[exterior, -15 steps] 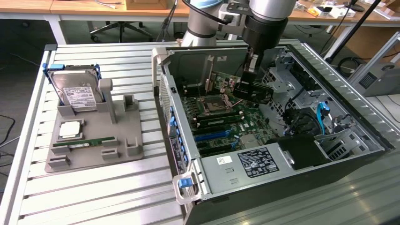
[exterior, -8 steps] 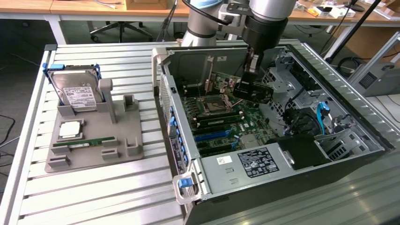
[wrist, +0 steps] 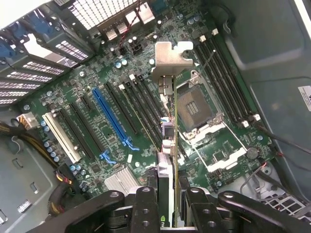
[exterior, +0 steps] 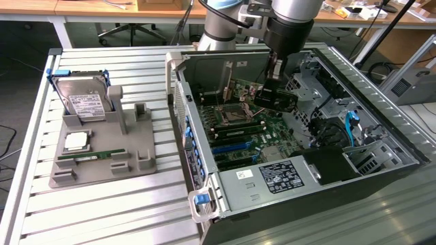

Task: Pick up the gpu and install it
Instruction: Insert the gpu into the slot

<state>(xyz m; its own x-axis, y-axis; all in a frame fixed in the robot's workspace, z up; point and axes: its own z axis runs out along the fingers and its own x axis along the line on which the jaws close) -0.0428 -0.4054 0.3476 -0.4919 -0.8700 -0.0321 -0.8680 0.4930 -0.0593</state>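
**Exterior view:** A robot arm reaches down into the open computer case [exterior: 204, 127]. Its gripper [exterior: 271, 91] hangs over the motherboard [exterior: 272, 130], just to the exterior view's right of the CPU socket [exterior: 235, 113]. The jaws pinch the gpu [exterior: 281, 102], a dark card held clear of the case walls. Whether its lower edge meets the board cannot be told from here. Well apart from the socket, outside the case on the exterior view's left, a grey fixture tray [exterior: 140, 166] sits on the slatted table [exterior: 102, 214]. The tray carries a hard drive [exterior: 83, 101] in a blue frame, propped up on end. A silvery processor chip [exterior: 75, 142] and a green RAM stick [exterior: 92, 154] lie flat nearer the tray's front.

**Wrist view:** The gripper [wrist: 167, 196] shows two dark fingers [wrist: 147, 206] pressed against either face of the gpu [wrist: 170, 60], which is seen edge-on. The card runs out from the jaws and passes just beside the CPU socket [wrist: 194, 109]. It ends in a silvery metal bracket that hangs over the board past the socket. Black memory slots [wrist: 141, 104] lie on the card's other side from the socket. Farther from the socket is a long blue expansion slot [wrist: 112, 121], and a white slot [wrist: 60, 138] lies beyond that.
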